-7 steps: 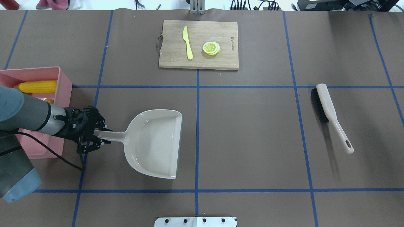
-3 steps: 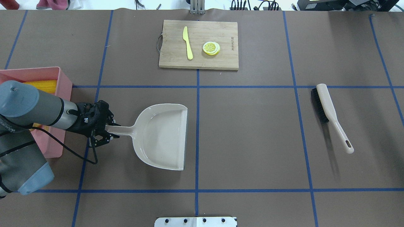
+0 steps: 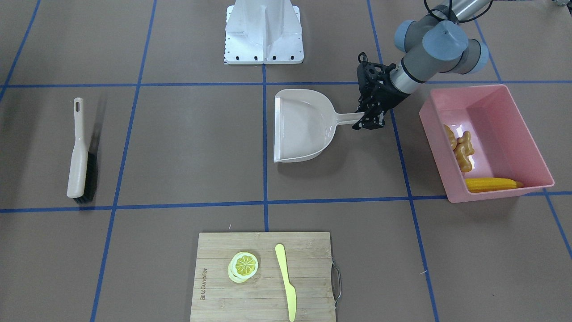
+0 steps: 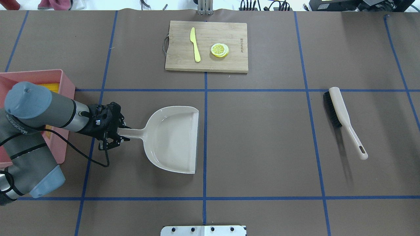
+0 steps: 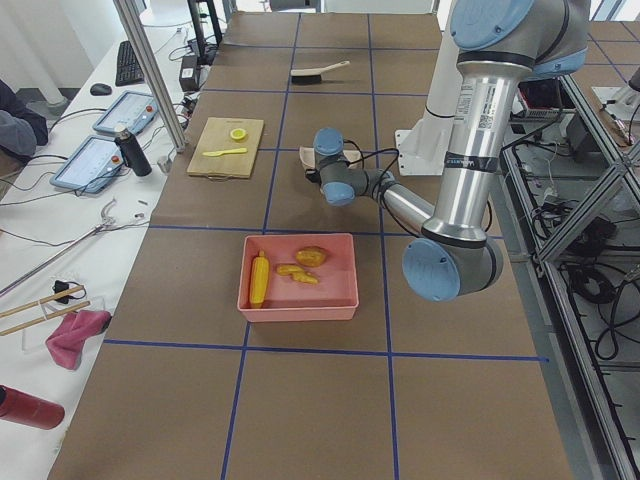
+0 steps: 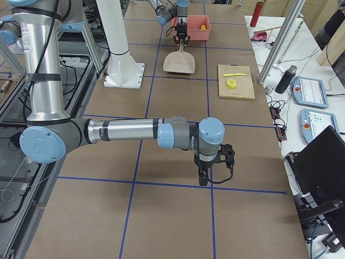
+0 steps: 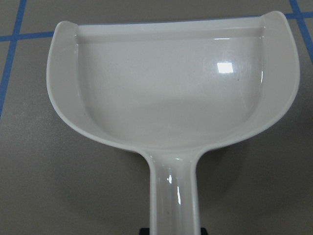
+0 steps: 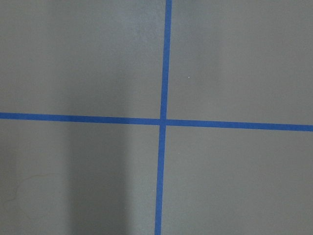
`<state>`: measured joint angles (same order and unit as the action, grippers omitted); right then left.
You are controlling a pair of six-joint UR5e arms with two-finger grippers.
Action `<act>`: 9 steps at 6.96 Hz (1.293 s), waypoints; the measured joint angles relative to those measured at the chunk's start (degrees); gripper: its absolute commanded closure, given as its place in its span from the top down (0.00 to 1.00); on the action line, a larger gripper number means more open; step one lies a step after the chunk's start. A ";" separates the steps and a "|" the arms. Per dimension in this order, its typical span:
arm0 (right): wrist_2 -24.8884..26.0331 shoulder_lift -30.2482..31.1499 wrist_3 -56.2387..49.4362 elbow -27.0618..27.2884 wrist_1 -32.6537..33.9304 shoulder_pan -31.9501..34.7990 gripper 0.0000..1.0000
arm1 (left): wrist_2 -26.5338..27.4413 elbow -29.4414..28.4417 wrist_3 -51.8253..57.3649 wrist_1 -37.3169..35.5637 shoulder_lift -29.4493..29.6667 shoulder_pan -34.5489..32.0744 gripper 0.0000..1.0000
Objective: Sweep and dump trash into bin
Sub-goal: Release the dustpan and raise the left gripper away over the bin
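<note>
My left gripper point(image 4: 114, 135) is shut on the handle of the empty beige dustpan point(image 4: 174, 139), which it holds low over the table to the right of the pink bin point(image 4: 67, 82). The gripper point(image 3: 370, 117) and the dustpan point(image 3: 301, 127) also show in the front view, and the pan point(image 7: 171, 83) fills the left wrist view. In the bin point(image 3: 523, 143) lie the corn cob point(image 3: 491, 183), the ginger root point(image 3: 464, 150) and the potato point(image 3: 449, 136), which the bin wall partly hides. My right gripper point(image 6: 213, 167) shows only in the right side view, over bare table; it is wide open and empty.
A brush point(image 4: 343, 118) lies at the right of the table. A wooden cutting board point(image 4: 206, 64) at the far middle carries a pale yellow knife point(image 4: 195, 44) and a lemon slice point(image 4: 219, 50). The robot's white base plate point(image 3: 263, 31) stands at the near edge.
My left gripper has carried the dustpan to the right and a little farther from me, away from the bin, and the pan's mouth has turned squarer to the grid. The brush has not moved.
</note>
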<state>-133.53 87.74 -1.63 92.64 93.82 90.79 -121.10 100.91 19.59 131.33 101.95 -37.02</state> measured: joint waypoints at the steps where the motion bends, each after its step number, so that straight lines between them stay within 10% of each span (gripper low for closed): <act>1: -0.03 0.06 -0.15 0.11 -0.03 0.03 1.00 | -0.02 -0.73 0.01 -0.06 0.54 0.01 0.35; 4: 0.02 -0.19 -0.07 0.10 -0.04 -0.14 1.00 | -0.60 -1.45 0.02 -0.10 1.12 0.02 0.98; 9: -0.06 0.40 -0.39 -0.05 -0.02 0.03 1.00 | -3.84 1.30 -0.11 -1.16 1.13 -5.08 0.98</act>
<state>-133.58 88.14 -2.02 92.59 93.80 90.82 -124.94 102.21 19.48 130.17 103.07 -42.10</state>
